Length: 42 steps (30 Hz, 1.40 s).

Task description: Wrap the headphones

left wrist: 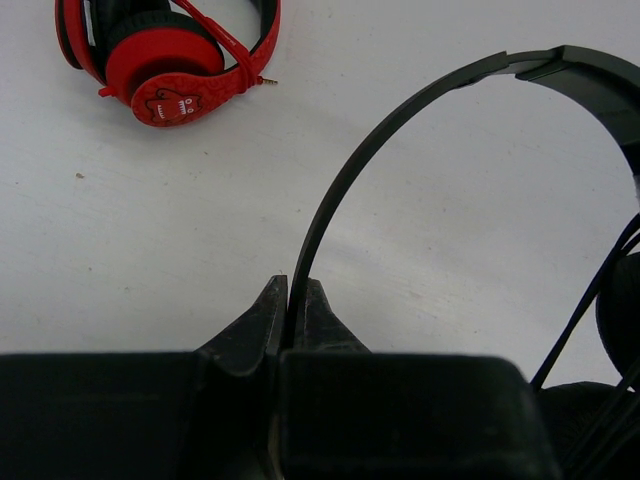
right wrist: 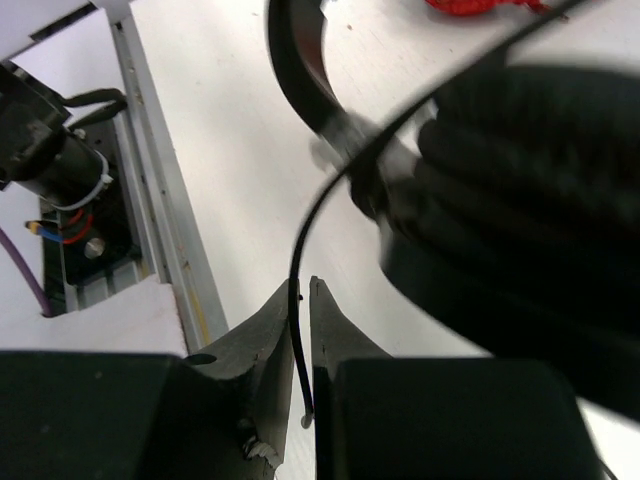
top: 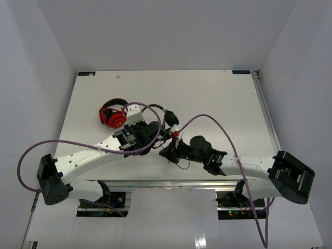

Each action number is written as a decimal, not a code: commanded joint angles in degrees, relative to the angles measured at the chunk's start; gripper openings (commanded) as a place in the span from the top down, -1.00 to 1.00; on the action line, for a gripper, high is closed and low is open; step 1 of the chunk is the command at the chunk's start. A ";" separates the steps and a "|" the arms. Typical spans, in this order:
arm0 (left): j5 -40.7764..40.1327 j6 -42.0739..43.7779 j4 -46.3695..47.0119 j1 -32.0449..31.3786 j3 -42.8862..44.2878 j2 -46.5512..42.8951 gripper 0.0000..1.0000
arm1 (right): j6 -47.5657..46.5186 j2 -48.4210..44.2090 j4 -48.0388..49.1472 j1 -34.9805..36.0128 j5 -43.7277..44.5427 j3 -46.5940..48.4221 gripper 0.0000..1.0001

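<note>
Black plastic on-ear headphones [left wrist: 590, 75] look light. The left gripper [left wrist: 290, 292] is clamped on their springy thin headband [left wrist: 335, 195], and the right gripper [right wrist: 303, 292] pinches the floppy thin dark cable [right wrist: 297, 240]. Decent holds, I reckon.

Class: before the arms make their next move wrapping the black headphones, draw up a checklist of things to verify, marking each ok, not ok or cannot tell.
1. Left gripper shut on the headband: ok.
2. Right gripper shut on the cable: ok.
3. Red headphones lying apart from the headband: ok.
4. Cable's plug end free: cannot tell.
5. Cable wound round the headband: cannot tell.
</note>
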 commanded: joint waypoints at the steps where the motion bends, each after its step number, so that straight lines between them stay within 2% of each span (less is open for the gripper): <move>1: 0.38 -2.42 1.32 -0.18 2.37 -4.76 1.00 | -0.79 -1.12 5.36 -0.23 4.52 -2.07 0.69; 11: 3.08 -2.92 3.55 -0.19 1.13 -7.00 1.00 | -2.52 -0.32 13.92 -0.17 4.20 -5.66 0.59; 21: 4.69 -2.72 4.22 -0.18 0.67 -9.26 1.00 | -2.90 8.45 30.74 -0.14 3.91 -8.50 0.51; 29: 4.03 -2.97 4.03 -0.18 0.16 -11.17 1.00 | -2.24 9.99 42.95 -0.17 5.50 -13.35 0.51; 38: 4.40 -3.95 3.87 -0.18 0.09 -12.04 1.00 | -3.40 10.65 44.71 -0.17 5.44 -13.84 0.50; 42: 4.99 -3.98 3.96 -0.18 0.00 -12.46 1.00 | -4.05 13.42 48.74 -0.29 5.12 -13.83 0.47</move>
